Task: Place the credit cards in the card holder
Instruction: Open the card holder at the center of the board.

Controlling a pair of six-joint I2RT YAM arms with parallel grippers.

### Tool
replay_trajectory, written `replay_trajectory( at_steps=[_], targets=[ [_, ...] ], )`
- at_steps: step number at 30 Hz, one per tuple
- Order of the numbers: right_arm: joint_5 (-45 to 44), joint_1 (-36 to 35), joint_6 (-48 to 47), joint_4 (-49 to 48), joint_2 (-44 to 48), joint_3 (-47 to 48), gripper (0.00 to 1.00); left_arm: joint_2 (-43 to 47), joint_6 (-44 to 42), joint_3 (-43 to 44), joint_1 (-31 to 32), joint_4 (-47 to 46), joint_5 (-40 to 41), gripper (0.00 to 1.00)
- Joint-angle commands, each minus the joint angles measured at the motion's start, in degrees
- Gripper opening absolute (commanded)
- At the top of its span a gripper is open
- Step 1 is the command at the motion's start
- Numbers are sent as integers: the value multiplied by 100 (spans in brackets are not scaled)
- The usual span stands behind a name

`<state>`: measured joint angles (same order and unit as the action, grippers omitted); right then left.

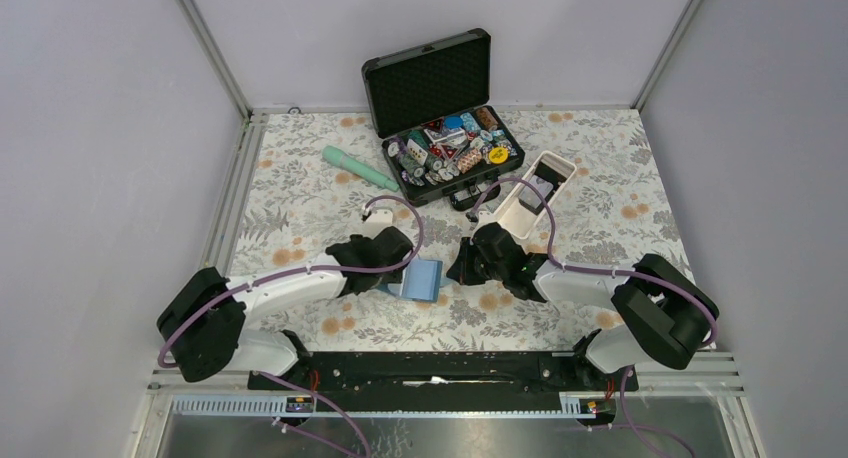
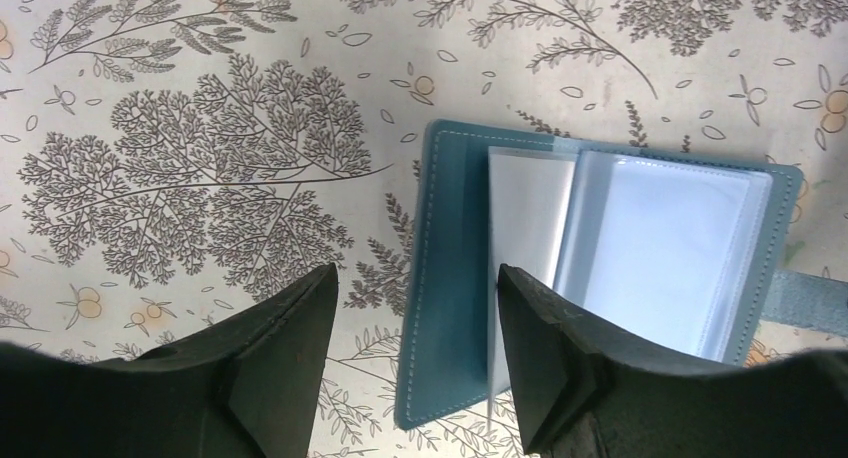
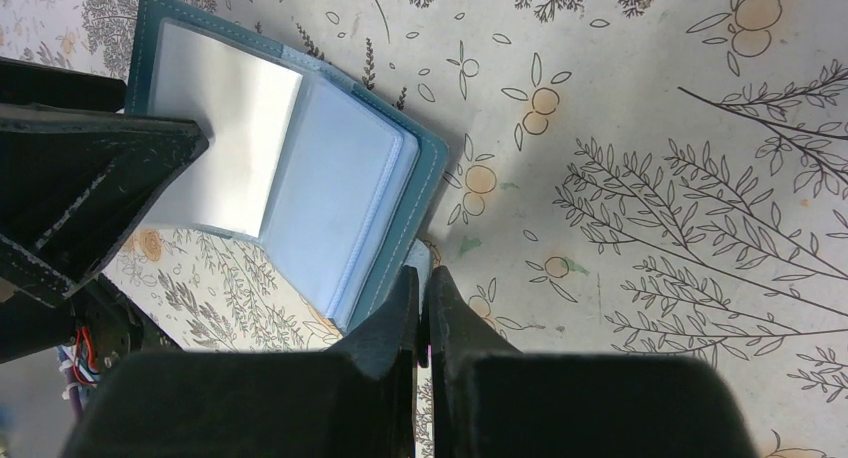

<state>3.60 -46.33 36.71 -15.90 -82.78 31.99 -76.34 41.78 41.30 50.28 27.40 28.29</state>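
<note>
The card holder (image 1: 428, 278) lies spread open on the floral cloth between my two grippers, teal outside with pale blue clear sleeves (image 2: 650, 248) inside. My left gripper (image 2: 415, 298) is open just above it. The holder's left cover sits between its fingers, and the right finger (image 2: 545, 348) stands over the sleeves. My right gripper (image 3: 421, 278) is shut, pinching the holder's teal strap (image 3: 420, 260) at the right edge. Dark credit cards (image 1: 535, 194) lie in the white tray at the back right, away from both grippers.
A long white tray (image 1: 553, 168) lies slanted behind the right arm. An open black foam-lined case (image 1: 440, 103) with poker chips stands at the back middle. A mint-green cylinder (image 1: 355, 166) lies to its left. Grey walls close in three sides.
</note>
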Motion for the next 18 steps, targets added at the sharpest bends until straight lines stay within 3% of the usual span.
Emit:
replay_trajectory(
  at_steps=[1,12,18],
  targets=[
    [-6,19,-70,2,145,56,0,176,-65,-131,-108,-16,206,62],
    [184,17,-66,288,674,306,0,645,-140,-237,-282,207,245,62],
    [311,18,-48,195,536,295,0,1295,-322,391,-296,468,34,65]
  ],
)
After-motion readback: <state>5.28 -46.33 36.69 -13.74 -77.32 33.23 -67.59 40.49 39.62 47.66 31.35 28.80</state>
